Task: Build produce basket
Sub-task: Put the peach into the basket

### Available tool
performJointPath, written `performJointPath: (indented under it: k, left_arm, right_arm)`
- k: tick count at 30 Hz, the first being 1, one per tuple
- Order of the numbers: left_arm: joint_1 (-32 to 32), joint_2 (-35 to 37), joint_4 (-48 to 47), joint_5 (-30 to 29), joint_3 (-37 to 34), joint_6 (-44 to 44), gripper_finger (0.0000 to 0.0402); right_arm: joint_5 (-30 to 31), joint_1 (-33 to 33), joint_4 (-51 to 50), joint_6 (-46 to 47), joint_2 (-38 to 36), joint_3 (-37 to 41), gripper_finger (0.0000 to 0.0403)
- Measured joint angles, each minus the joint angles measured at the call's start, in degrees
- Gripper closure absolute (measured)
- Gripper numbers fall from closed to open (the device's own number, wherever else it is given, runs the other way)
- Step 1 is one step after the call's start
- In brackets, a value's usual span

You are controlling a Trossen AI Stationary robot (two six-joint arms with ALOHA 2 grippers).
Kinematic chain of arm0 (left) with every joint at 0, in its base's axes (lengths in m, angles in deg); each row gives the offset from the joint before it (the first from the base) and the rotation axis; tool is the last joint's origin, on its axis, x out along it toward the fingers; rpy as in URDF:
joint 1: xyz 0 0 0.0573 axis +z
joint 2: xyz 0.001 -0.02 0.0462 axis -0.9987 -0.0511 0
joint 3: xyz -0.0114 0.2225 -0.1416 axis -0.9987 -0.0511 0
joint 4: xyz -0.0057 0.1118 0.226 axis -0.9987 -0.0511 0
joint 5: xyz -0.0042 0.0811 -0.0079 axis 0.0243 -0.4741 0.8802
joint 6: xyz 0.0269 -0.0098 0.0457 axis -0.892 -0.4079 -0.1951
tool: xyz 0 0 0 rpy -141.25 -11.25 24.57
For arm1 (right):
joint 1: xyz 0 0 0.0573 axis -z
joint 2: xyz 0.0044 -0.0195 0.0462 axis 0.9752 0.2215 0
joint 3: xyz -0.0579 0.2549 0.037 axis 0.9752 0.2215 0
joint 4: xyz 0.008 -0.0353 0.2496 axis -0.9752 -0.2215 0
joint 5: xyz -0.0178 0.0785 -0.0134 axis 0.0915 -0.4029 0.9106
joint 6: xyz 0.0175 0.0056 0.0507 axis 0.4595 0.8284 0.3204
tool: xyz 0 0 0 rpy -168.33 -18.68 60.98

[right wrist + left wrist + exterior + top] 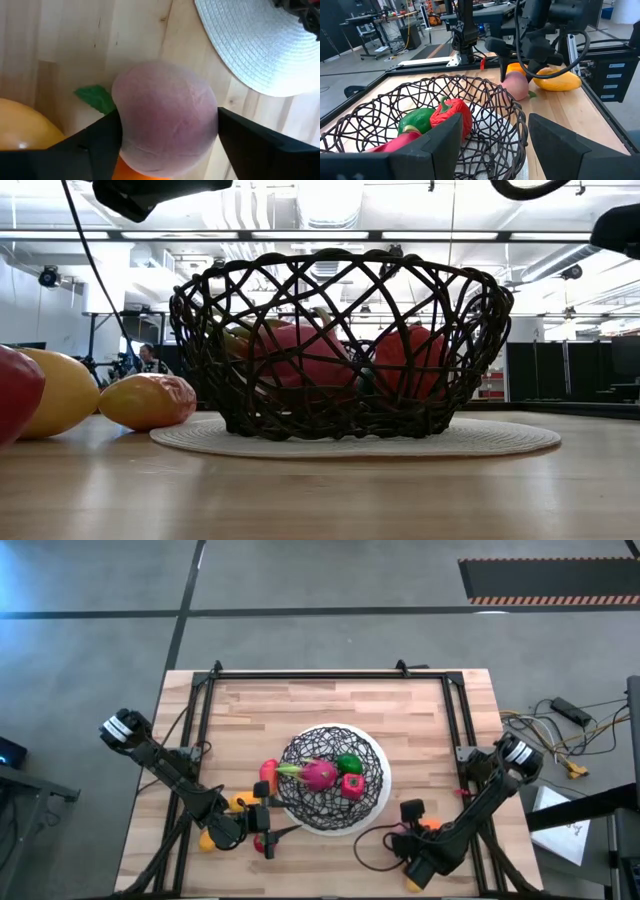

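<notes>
— Far left, what's lying loose?
— A red piece (15, 405), cut off at the edge, a rounded yellow piece (65, 392) and a yellow-orange one (147, 401), all on the pale wooden table (330, 705). The left gripper (494, 121) hovers just beside them, fingers half open with nothing between, facing the basket's near wall.
— And the basket?
— The round black wire basket (300, 805) sits mid-table on a white woven mat (500, 438). Inside are a pink dragon fruit (320, 774), a green lime (348, 763) and a red piece (352, 786).
— Right side?
— The right gripper (169, 120) stands over a peach-pink piece (517, 85) on the table, one parted finger at each flank. Whether they press it, I can't tell.
— Anything hidden?
— An orange piece (145, 175) is mostly covered by the peach, and a yellow piece (22, 127) is cut off.
</notes>
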Motion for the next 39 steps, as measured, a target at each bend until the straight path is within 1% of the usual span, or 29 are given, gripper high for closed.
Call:
performJointPath:
  k: [3, 5, 9, 12, 15, 19, 21, 25, 28, 30, 32, 35, 39]
  left_arm:
    - [0.0, 0.0, 0.0, 0.0, 0.0, 0.0, 0.019]
    - [0.0, 0.0, 0.0, 0.0, 0.0, 0.0, 0.019]
    - [0.1, 0.0, 0.0, 0.0, 0.1, -0.1, 0.019]
    - [0.4, 0.0, 0.0, 0.0, 0.1, -0.1, 0.019]
    - [0.5, 0.0, 0.0, 0.0, 0.1, -0.1, 0.019]
    - [0.5, 0.0, 0.1, 0.0, 0.4, -1.3, 0.019]
    - [0.4, 0.0, 0.0, 0.0, 0.5, -2.6, 0.019]
    - [-0.5, 0.0, 0.1, 0.0, 1.3, -5.0, 0.019]
    - [-0.9, 0.0, 0.0, 0.0, 1.4, -5.7, 0.019]
    - [-0.9, 0.0, 0.0, 0.0, 1.4, -5.7, 0.019]
    - [-1.0, 0.0, 0.0, 0.0, 1.2, -5.6, 0.019]
    - [-1.0, 0.0, 0.1, 0.0, 1.1, -5.6, 0.019]
    - [-1.0, 0.0, 0.0, 0.0, 1.2, -5.7, 0.019]
  right_arm:
    - [-1.4, 0.3, -0.3, 1.2, -1.4, -0.4, 0.0154]
    - [-2.5, 0.7, -0.4, 1.5, -3.0, -1.7, 0.0164]
    - [-3.1, 2.2, -0.8, 1.2, -6.5, -6.1, 0.0166]
    - [-2.2, 4.6, -0.3, 0.5, -9.5, -10.3, 0.0164]
    - [-0.5, 8.1, 1.7, -3.8, -12.0, -13.4, 0.0166]
    - [-1.0, 15.5, 10.4, -13.3, -14.0, -14.1, 0.0164]
    - [-4.8, 20.2, 15.3, -17.3, -14.0, -13.9, 0.0163]
    - [-17.6, 29.7, 22.6, -21.8, -10.3, -13.4, 0.0164]
    - [-27.6, 35.6, 24.5, -21.9, -6.5, -13.3, 0.0163]
    - [-32.8, 38.7, 24.9, -21.3, -4.1, -13.3, 0.016]
    - [-36.3, 40.9, 24.5, -20.8, -1.7, -13.3, 0.0159]
    - [-39.9, 42.4, 24.6, -21.4, 1.0, -13.3, 0.0158]
    - [-40.8, 42.7, 24.8, -23.5, 3.4, -13.3, 0.0157]
